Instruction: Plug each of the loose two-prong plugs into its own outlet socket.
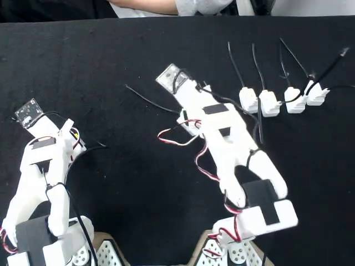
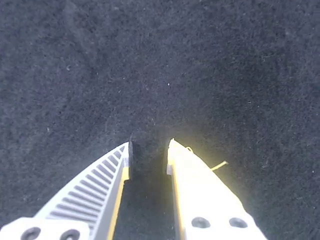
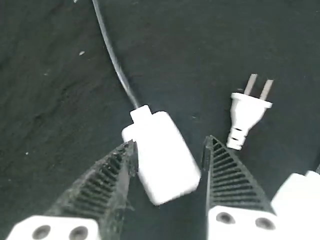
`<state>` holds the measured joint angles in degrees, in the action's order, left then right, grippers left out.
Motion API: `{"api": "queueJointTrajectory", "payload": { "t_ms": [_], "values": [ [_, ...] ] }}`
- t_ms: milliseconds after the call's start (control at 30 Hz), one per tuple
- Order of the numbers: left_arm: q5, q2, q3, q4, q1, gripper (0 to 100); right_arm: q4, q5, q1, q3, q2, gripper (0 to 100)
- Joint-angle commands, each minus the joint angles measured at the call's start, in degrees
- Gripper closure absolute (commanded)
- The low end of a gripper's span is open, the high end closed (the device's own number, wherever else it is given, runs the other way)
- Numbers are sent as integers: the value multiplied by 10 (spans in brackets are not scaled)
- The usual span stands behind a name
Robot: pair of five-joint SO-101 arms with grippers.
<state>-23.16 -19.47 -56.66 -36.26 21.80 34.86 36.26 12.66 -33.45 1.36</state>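
Outlet socket (image 3: pixel 162 160): white block on a black cord, lying flat on the black cloth surface (image 1: pixel 111 55), about mid-width and toward the far edge.
Two-prong plug (image 3: pixel 246 116): white, loose, just beside the socket and not touching it; prongs point away from the arm.
Right gripper (image 3: pixel 170 142): jaws spread, straddling the socket; one finger at its side, the other apart; nothing clamped.
Left gripper (image 2: pixel 149 145): jaws slightly parted, empty, over bare cloth near the left edge.
Four white cord ends (image 1: pixel 269 103): in a row toward the far right corner; plugs or sockets, cannot tell.
Step, as judged: securing the socket ahead of mating.
Next move calls for closing squarely on the block, then bringing a plug prongs-first to its slots.
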Motion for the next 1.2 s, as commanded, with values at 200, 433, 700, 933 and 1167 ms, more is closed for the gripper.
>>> {"api": "queueJointTrajectory", "payload": {
  "t_ms": [200, 433, 700, 933, 1167],
  "values": [
    [1, -3, 8, 7, -6, 866, -19, 72, 5, -29, -33, 790],
    [1, -3, 8, 7, -6, 866, -31, 117, -10, -3, 30, 790],
    [1, -3, 8, 7, -6, 866, 52, 122, -13, 93, 106, 836],
    [1, -3, 9, 8, -6, 866, 50, 43, -11, 78, 51, 985],
    [1, -3, 11, 8, -6, 866, 53, 44, 89, -47, -77, 988]
  ]
}}
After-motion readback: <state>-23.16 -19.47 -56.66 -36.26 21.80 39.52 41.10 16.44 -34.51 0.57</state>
